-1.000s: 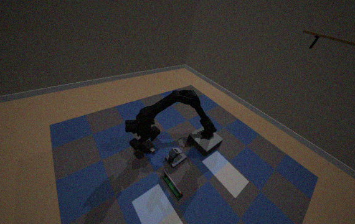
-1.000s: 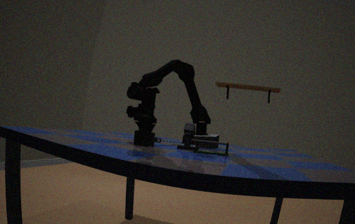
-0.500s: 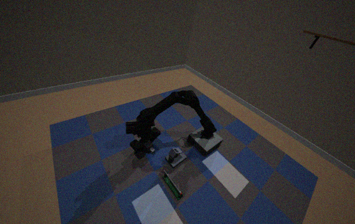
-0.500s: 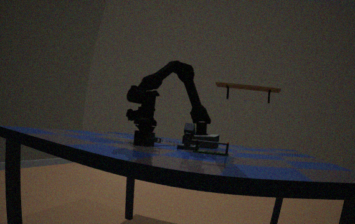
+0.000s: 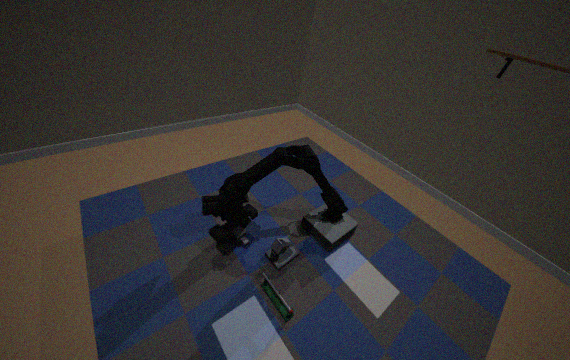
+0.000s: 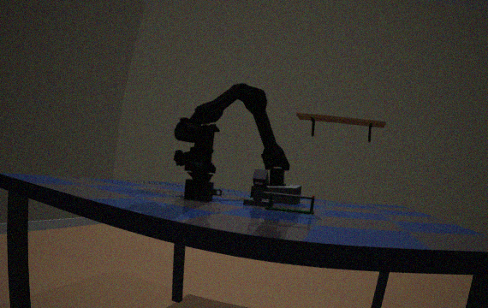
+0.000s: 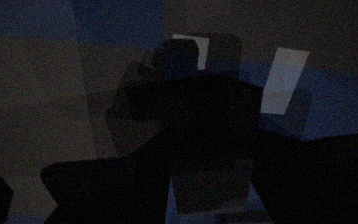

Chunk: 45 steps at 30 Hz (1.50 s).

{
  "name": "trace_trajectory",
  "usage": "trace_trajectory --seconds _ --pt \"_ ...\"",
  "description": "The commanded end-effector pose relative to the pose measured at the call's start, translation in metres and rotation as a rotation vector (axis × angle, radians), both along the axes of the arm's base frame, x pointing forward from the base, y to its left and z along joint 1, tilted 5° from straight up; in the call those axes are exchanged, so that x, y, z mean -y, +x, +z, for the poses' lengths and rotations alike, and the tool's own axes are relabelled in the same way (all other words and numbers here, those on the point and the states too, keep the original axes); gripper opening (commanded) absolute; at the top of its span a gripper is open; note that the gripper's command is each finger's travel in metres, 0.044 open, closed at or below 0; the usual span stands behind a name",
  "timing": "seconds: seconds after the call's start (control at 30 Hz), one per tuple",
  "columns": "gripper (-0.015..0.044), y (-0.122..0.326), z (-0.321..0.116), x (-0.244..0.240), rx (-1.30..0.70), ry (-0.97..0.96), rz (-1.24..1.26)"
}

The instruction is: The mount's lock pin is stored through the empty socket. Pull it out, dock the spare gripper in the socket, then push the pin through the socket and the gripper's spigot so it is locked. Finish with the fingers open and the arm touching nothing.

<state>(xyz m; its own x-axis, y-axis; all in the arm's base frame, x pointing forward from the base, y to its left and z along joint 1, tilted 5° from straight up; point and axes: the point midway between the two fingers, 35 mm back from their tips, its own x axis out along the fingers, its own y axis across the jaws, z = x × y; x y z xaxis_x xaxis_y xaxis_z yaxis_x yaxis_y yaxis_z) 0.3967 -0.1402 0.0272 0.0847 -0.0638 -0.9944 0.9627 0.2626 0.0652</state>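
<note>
My gripper (image 5: 230, 232) (image 6: 200, 178) points down at the left and is shut on the spare gripper. The spare gripper (image 5: 223, 242) (image 6: 197, 190) is a dark block low at the table, its small light spigot (image 5: 244, 241) (image 6: 217, 192) pointing towards the mount. In the wrist view the spare gripper (image 7: 205, 107) is a black shape between the dark fingers; contact details are lost in shadow. The grey mount (image 5: 280, 254) (image 6: 259, 181) stands apart, its socket too dark to read. The silver pin (image 5: 278, 294) (image 6: 288, 196), red at one end, lies along the green rack (image 5: 274, 301) (image 6: 288, 210).
The arm's base stands on a grey box (image 5: 337, 231) (image 6: 293, 188) behind the mount. The green rack lies in front of the mount. Two pale rectangles (image 5: 362, 280) (image 5: 247, 327) show on the checkered top. A brown shelf (image 5: 545, 65) (image 6: 340, 120) is on the wall.
</note>
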Motion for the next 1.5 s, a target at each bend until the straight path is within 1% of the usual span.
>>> trace_trajectory --seconds 0.0,0.2,0.33,0.4,1.47 --pt "0.0000 0.000 0.016 0.000 0.006 -0.004 0.003" --pt "0.0000 -0.003 0.047 -0.002 0.006 -0.004 0.003" --pt "0.0000 -0.003 0.048 -0.003 0.006 -0.004 0.003" --pt "0.0000 -0.003 0.040 -0.003 0.002 0.001 -0.013" --pt "0.0000 -0.010 0.042 -0.009 0.053 0.067 -0.786"
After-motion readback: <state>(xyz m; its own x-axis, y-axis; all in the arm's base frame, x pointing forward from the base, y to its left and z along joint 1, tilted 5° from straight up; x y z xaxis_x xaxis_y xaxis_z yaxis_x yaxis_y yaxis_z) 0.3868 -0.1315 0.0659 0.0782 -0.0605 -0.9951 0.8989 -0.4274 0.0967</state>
